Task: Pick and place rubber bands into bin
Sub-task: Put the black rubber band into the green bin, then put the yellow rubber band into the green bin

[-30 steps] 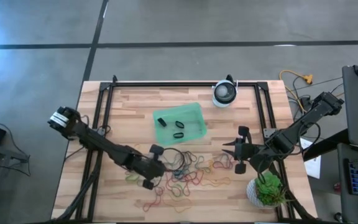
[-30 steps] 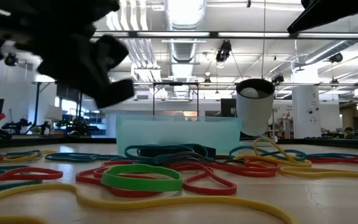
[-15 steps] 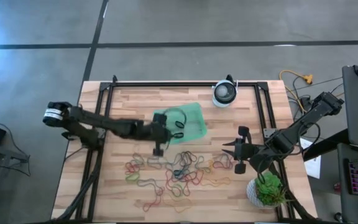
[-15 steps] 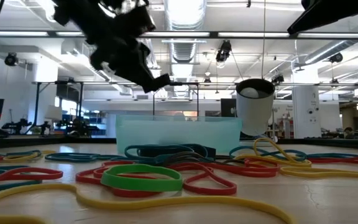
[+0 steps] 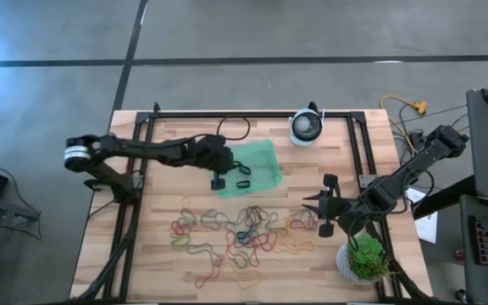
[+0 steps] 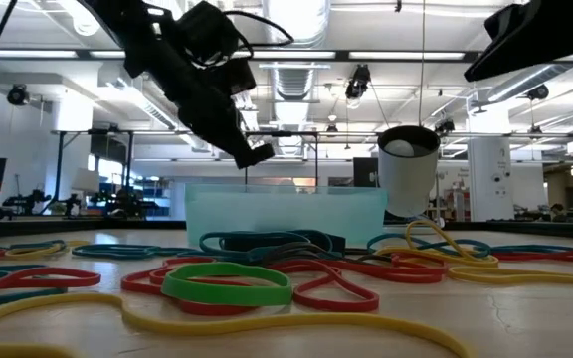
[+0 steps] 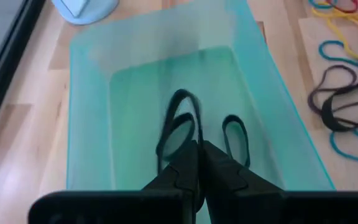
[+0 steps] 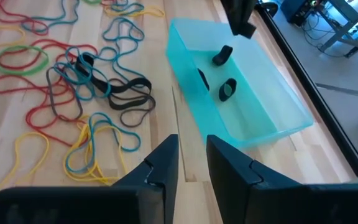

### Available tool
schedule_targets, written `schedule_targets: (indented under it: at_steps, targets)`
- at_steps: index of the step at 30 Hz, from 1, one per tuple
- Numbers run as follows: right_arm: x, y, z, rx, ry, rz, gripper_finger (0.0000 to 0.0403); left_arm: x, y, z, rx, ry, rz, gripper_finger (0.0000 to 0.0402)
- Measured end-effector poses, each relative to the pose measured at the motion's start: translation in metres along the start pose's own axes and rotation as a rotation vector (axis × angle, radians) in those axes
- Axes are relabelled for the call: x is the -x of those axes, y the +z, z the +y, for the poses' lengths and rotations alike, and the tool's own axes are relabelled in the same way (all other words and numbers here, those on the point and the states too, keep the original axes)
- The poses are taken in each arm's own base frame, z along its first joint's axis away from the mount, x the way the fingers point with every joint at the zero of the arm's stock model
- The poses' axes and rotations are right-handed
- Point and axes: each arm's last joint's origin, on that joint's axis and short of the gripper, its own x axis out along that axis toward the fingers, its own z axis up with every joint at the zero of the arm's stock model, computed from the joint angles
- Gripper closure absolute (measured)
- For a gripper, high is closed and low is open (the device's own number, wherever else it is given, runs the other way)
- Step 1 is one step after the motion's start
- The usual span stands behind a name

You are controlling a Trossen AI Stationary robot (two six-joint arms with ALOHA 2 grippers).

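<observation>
Rubber bands (image 5: 242, 230): most loose on table, near bin (image 5: 263, 158); 3 black ones inside. Left gripper (image 7: 197, 163) above bin, jaws pinched on thin black band (image 7: 178, 122). Risk: band clings on release, drops outside wall. Right gripper (image 8: 191, 163) waits beyond pile, jaws narrowly parted, empty.

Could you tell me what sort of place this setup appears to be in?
Probably a robotics lab or workshop: exposed ceiling ducts and strip lights overhead, a concrete floor around the wooden table, and more equipment racks behind.
</observation>
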Motion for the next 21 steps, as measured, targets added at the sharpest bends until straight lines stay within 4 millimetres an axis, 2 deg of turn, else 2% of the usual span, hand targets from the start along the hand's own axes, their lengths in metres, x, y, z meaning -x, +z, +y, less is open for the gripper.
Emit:
schedule_targets:
  at_steps: [3,10,14,21]
  targets:
    - [0.0,0.001,0.001,-0.003,0.004,-0.012,0.0323,-0.003,0.0,0.001,0.003,-0.001,-0.001,0.0388]
    - [0.0,0.003,0.001,-0.004,0.009,-0.027,0.0328,-0.006,0.001,0.002,0.003,0.001,0.001,0.0323]
    - [-0.002,0.006,0.004,-0.013,0.044,-0.083,0.0324,-0.004,0.0,0.002,0.004,0.0,0.015,0.0302]
    - [-0.003,0.01,0.01,0.01,0.161,-0.149,0.0324,0.021,0.007,0.0,0.007,0.002,-0.007,0.0297]
